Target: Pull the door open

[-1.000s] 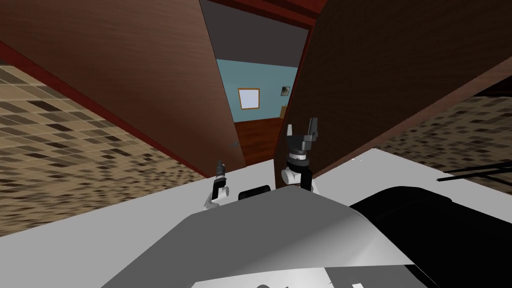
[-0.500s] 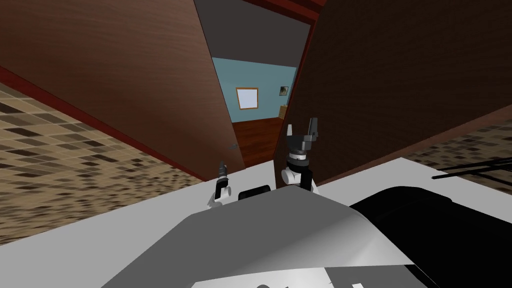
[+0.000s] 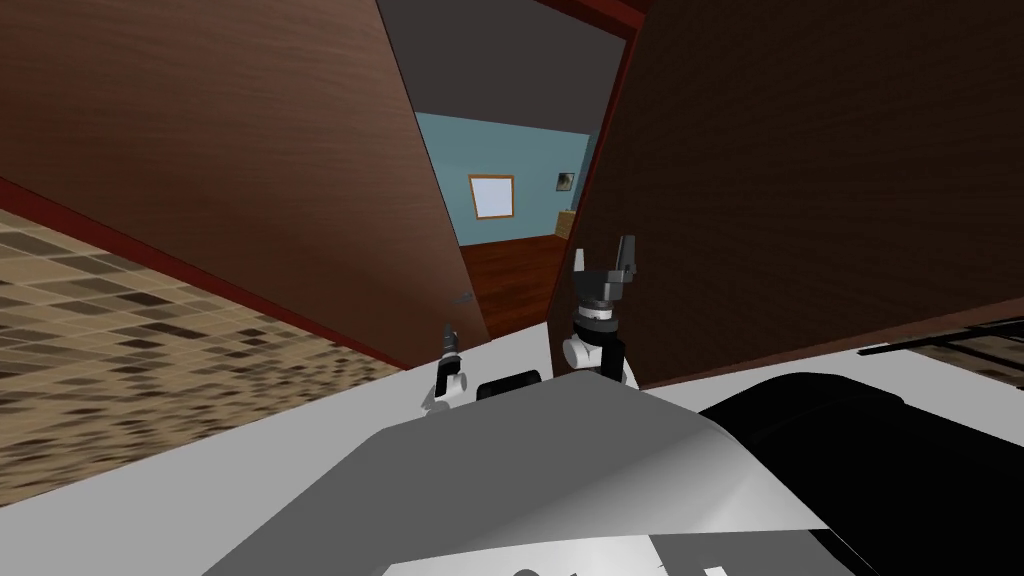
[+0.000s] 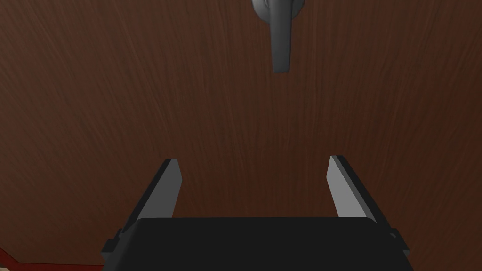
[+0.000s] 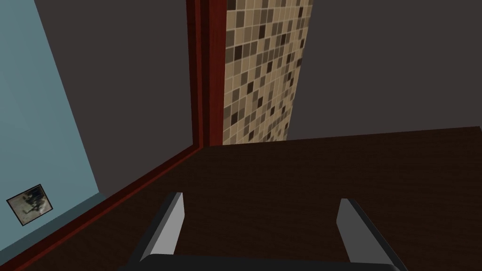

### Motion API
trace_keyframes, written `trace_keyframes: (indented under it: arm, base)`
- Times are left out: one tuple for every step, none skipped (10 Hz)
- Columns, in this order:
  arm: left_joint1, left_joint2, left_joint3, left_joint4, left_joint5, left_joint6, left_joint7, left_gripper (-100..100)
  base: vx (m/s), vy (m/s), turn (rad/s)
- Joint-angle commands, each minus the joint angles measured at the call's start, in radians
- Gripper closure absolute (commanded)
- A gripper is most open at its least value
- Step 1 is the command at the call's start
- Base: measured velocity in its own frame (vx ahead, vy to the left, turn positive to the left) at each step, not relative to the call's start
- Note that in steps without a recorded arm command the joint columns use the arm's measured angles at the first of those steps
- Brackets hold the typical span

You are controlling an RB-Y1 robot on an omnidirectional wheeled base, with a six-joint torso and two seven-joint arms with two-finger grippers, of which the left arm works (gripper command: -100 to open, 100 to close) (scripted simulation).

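A brown wood-grain door (image 3: 250,150) slants across the left of the head view, standing ajar. Its grey lever handle (image 4: 280,37) shows ahead of my left gripper (image 4: 252,171), and is a small grey spot (image 3: 463,297) by the door's free edge. The left gripper (image 3: 449,340) is open, holds nothing, and sits just below the handle without touching it. My right gripper (image 3: 603,262) is raised and open in front of a darker brown panel (image 3: 800,150). In its wrist view the right gripper (image 5: 261,207) hangs over that dark surface (image 5: 329,169).
Through the gap between door and panel I see a blue-walled room (image 3: 520,150) with a wood floor (image 3: 515,270) and a framed picture (image 3: 492,196). A red frame (image 5: 204,70) and tiled wall (image 5: 259,70) stand beyond the right hand. Tiled wall (image 3: 120,330) lies at left.
The whole head view has shifted as I moved, so both brown surfaces cover more of it. My left gripper has edged right toward the door's free edge. The right arm looks unmoved.
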Motion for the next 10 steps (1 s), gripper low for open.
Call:
trace_keyframes:
  arm:
    - [-0.012,-0.007,0.003,0.029,0.002,-0.009,0.003,-100]
    - [-0.019,-0.013,0.004,0.046,0.003,-0.014,0.003,-100]
    - [-0.03,-0.023,0.007,0.074,0.005,-0.022,0.004,-100]
    - [-0.039,-0.032,0.009,0.096,0.006,-0.028,0.005,-100]
    - [-0.044,-0.037,0.01,0.108,0.007,-0.031,0.005,-100]
    - [-0.054,-0.049,0.013,0.133,0.008,-0.039,0.006,-100]
    - [-0.053,-0.042,0.012,0.13,0.008,-0.04,0.005,-100]
    - [-0.055,-0.023,0.015,0.134,0.006,-0.043,0.009,-100]
    - [-0.056,-0.016,0.016,0.135,0.006,-0.043,0.01,-100]
    - [-0.057,-0.001,0.018,0.137,0.005,-0.043,0.013,-100]
  base:
    - [0.093,0.011,-0.031]
    - [0.094,0.003,-0.031]
    - [0.134,0.016,-0.038]
    - [0.184,0.028,-0.041]
    - [0.153,0.009,-0.021]
    - [0.158,-0.016,-0.02]
    - [0.078,-0.009,-0.002]
    - [-0.085,0.007,-0.079]
    - [-0.148,0.048,-0.093]
    - [-0.152,0.058,-0.089]
